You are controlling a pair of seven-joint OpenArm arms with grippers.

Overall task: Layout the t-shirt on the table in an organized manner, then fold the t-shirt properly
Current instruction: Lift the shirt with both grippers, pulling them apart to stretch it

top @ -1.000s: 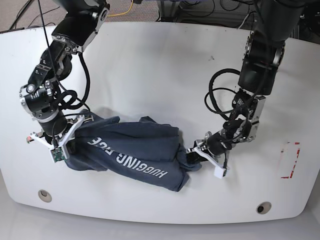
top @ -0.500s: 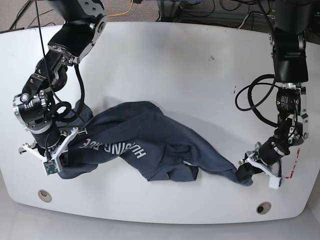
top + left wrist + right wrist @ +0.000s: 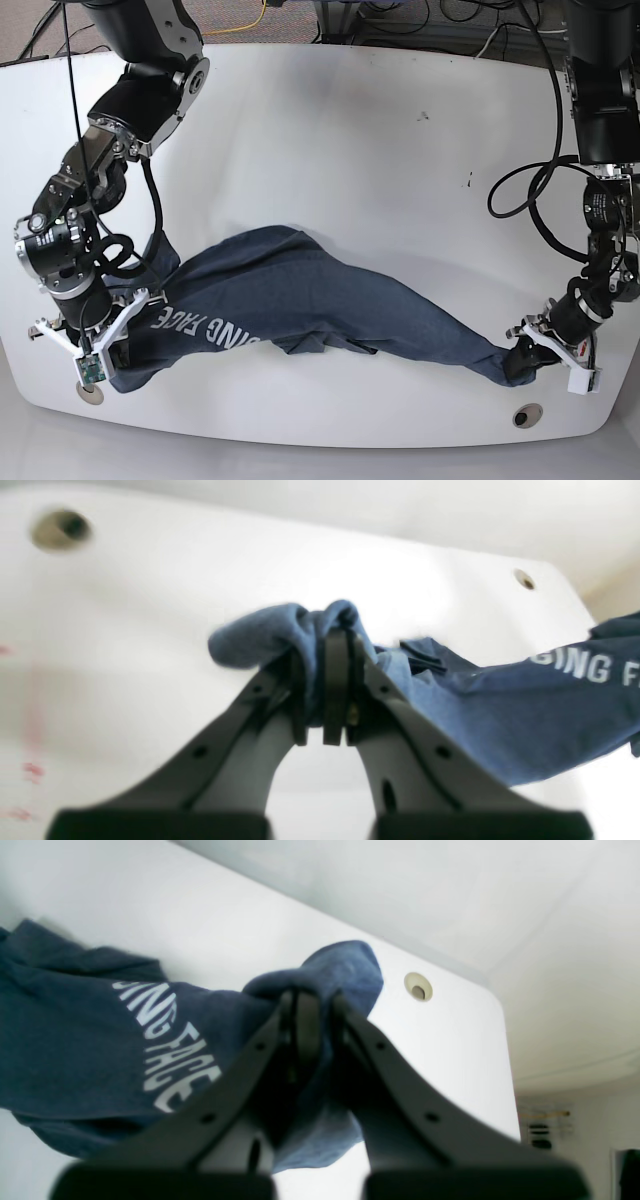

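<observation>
While both tools grip opposite ends, the t-shirt (image 3: 300, 300) hangs stretched across the front of the surface (image 3: 330, 140).
Left tool (image 3: 548, 357) clenched on a bunched end of fabric near the front grommet (image 3: 527, 415); right tool (image 3: 92, 345) clenched on the other end, beside the second grommet (image 3: 89, 394). White lettering (image 3: 195, 327) faces up near the right tool. Middle of the shirt is wrinkled, with loose folds resting on the surface.
</observation>
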